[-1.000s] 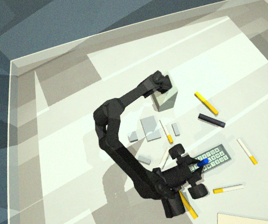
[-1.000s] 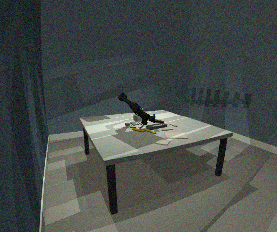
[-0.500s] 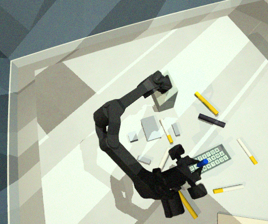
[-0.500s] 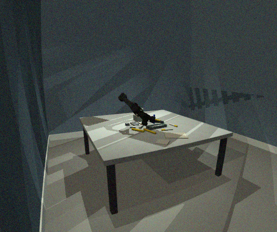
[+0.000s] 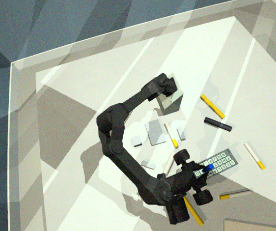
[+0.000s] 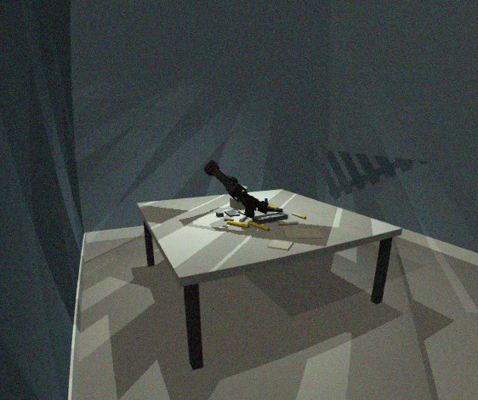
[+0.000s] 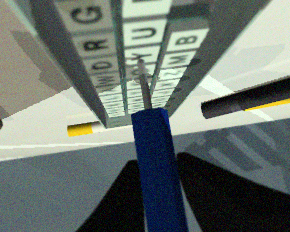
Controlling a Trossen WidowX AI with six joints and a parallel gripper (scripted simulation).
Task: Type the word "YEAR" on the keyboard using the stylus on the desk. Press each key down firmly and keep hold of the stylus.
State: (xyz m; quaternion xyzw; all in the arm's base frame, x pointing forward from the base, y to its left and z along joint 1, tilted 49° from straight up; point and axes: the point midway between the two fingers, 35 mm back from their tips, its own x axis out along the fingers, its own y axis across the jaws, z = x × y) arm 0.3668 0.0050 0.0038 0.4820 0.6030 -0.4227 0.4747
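In the top view, a black robot arm is reaching over a pale counter (image 5: 66,139) (image 6: 213,254), and its gripper (image 5: 206,171) (image 6: 265,207) (image 7: 157,165) is hanging at one end of a grey-green keyboard (image 5: 233,158) (image 6: 269,217) (image 7: 112,121) with pale lettered keys. The gripper is closing snugly on a blue stylus (image 5: 208,168) (image 6: 266,200) (image 7: 155,148), whose slim grey tip is pointing away from the fingers. In the wrist view the tip is lying over the Y key (image 7: 140,57), close to the U key; whether it is touching or pressing cannot be told.

Beyond the keyboard's far side from the counter's tan board (image 5: 251,225) (image 6: 304,232), a black rod (image 5: 217,124) (image 7: 250,97) and a yellow rod (image 5: 212,106) are lying apart from it. A white stick with a yellow end (image 5: 255,156) (image 6: 299,215) is resting beyond the keyboard's other end.

The arm is probably working on the Y, the first letter. The stylus is looking light and stiff, with a smooth barrel that could be slipping or tilting under a firm push. The thick blue barrel is the place for holding it, leaving the thin tip free; pressing straight down would be sparing the neighbouring keys.
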